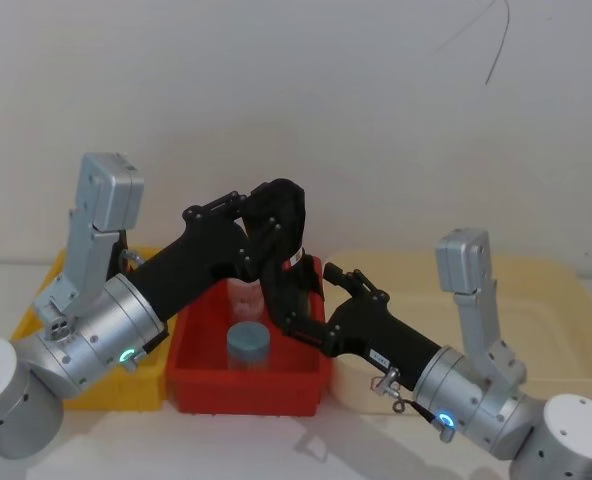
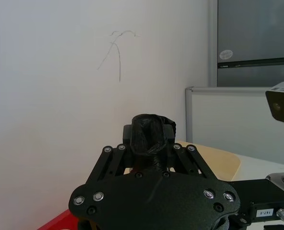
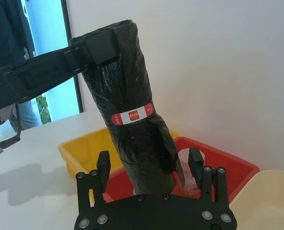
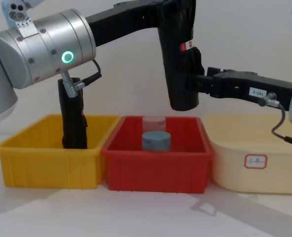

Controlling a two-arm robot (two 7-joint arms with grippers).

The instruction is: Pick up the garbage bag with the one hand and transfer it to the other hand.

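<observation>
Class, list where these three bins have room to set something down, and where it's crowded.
Free: the cream bin floor, right of the right gripper; the red bin strip left of the jars. Crowded: above the red bin, where the left gripper holds the bag and the right gripper straddles it.

You have the garbage bag (image 4: 178,64) upright above the middle bin (image 4: 156,170), flanked by left bin (image 4: 47,165) and right tub (image 4: 284,168); inside it, front jar (image 4: 156,141) before rear jar (image 4: 153,122)
</observation>
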